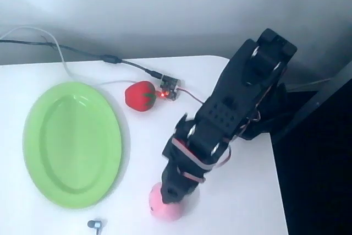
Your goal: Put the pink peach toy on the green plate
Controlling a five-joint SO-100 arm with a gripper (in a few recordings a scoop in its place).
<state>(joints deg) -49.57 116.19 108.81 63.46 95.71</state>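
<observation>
The pink peach toy (161, 206) lies on the white table near its front edge, right of the green plate (71, 143). The black arm reaches down from the upper right, and its gripper (175, 191) sits directly over the peach toy's upper right part, covering it. The fingers are hidden under the arm's body, so I cannot tell whether they are open or closed around the toy. The large light-green oval plate lies empty at the left of the table.
A red strawberry-like toy (139, 95) sits behind the plate's right side, beside a small circuit board (168, 89) with a red light and cables. A small grey object (94, 224) lies at the front edge. The table's right edge (278, 180) drops to dark floor.
</observation>
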